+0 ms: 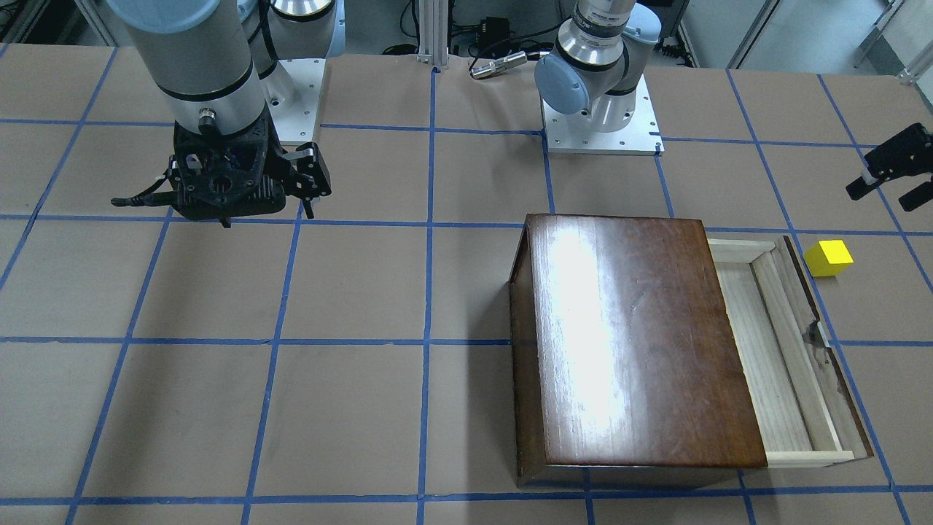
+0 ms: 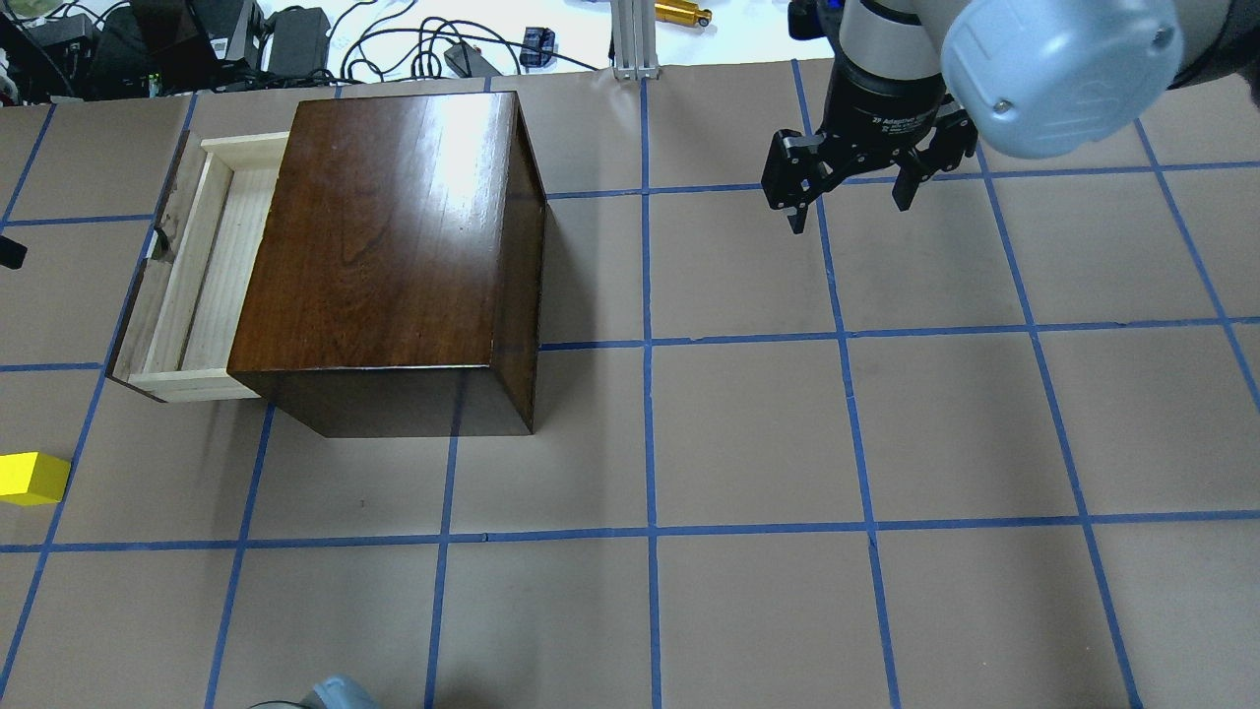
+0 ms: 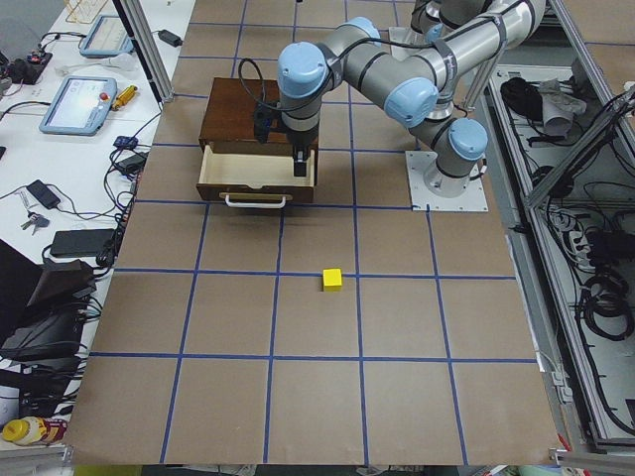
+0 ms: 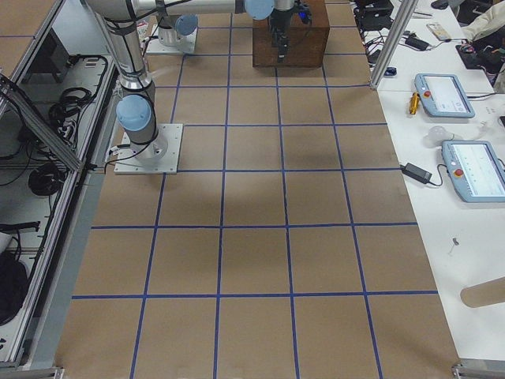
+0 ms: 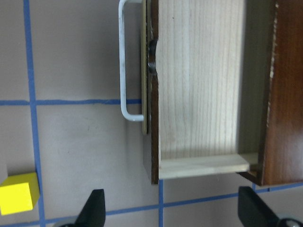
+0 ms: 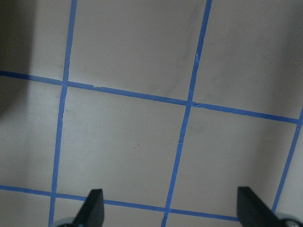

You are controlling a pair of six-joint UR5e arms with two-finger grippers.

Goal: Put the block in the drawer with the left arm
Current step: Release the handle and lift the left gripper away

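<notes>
The yellow block [image 1: 829, 257] lies on the table just outside the drawer's front panel; it also shows in the overhead view [image 2: 30, 478] and at the lower left of the left wrist view [image 5: 18, 193]. The drawer [image 1: 773, 350] stands pulled out of the dark-brown box [image 1: 634, 343], and its pale tray is empty [image 5: 203, 85]. My left gripper [image 1: 885, 191] is open and empty, in the air beyond the block and apart from it. My right gripper [image 2: 849, 197] is open and empty, above bare table far from the box.
The drawer has a white wire handle [image 5: 124, 61] on its front panel. The table [image 2: 748, 443] is brown with blue tape lines. Cables and devices [image 2: 295, 39] lie past its far edge. The left arm's base [image 1: 601, 109] stands behind the box.
</notes>
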